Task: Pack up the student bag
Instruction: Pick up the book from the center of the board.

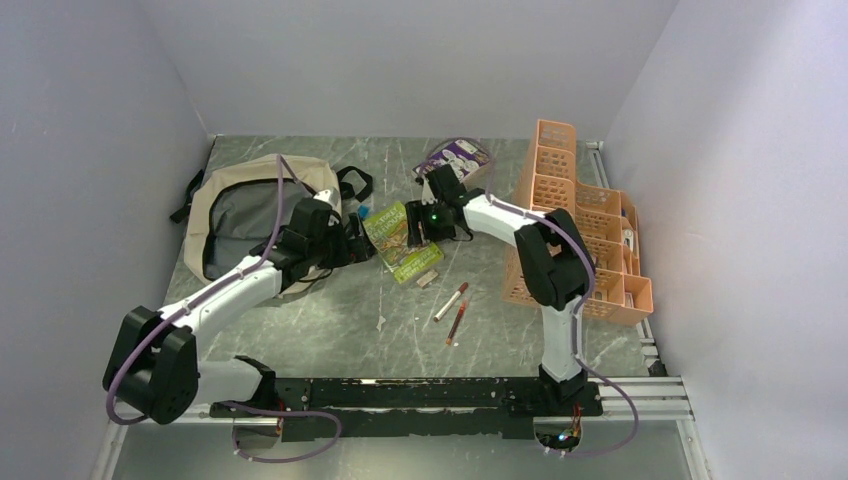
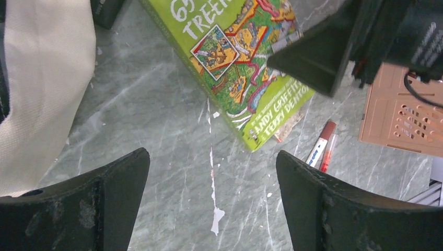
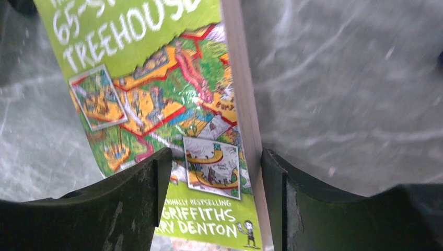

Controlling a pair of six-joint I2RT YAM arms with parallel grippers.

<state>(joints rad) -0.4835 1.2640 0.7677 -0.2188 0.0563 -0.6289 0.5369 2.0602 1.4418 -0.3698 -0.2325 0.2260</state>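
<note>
left gripper (image 2: 211, 162) spread beside student bag (image 1: 240, 175) lying aslant.

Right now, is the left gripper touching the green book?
Apart. The left wrist view shows the left gripper with open fingers stopping short of the green book, with table surface visible between them.

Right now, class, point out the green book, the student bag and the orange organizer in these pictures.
green book (image 3: 151, 104): right wrist view, front cover.
student bag (image 1: 245, 172): top external view, beige upper panel.
orange organizer (image 1: 556, 165): top external view, far perforated section.
</note>
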